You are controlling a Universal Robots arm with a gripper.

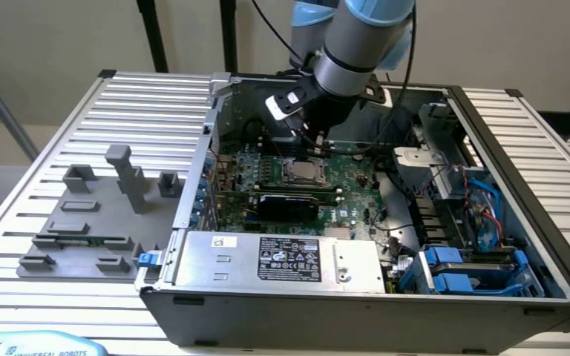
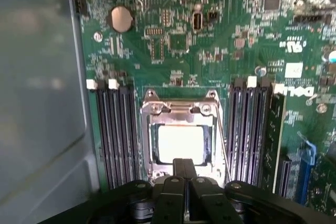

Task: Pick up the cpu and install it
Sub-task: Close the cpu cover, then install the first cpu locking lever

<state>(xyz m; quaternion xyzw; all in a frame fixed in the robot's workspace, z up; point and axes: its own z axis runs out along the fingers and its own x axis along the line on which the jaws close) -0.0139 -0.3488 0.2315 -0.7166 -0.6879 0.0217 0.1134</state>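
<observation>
We see a slatted metal table point(image 1: 156, 96) carrying an open computer case point(image 1: 522, 185) that lies on its side, with a grey plastic fixture plate point(image 1: 87, 222) of upright blocks at the case's nine o'clock in the exterior view. Inside the case, a silver power supply point(image 1: 280, 259) with a black label sits along the six o'clock edge, and blue drive brackets point(image 1: 463, 271) fill the corner toward five o'clock. The green motherboard point(image 2: 173, 40) covers the middle of the case; in the wrist view we see black memory slots point(image 2: 113, 129) on one side of the socket and more slots on the other, with a round coin battery point(image 2: 120, 18) farther across the board. The robot arm point(image 1: 359, 44) comes down from twelve o'clock in the exterior view and hangs over the board. The socket frame point(image 2: 181, 129) with its metal rim lies near the board's centre, and the cpu point(image 2: 181, 142), its pale top bright under the light, lies flat inside that frame. The gripper point(image 2: 184, 169) hangs directly over the near edge of the cpu, and we see its jaws pressed together with no gap and nothing between them.
</observation>
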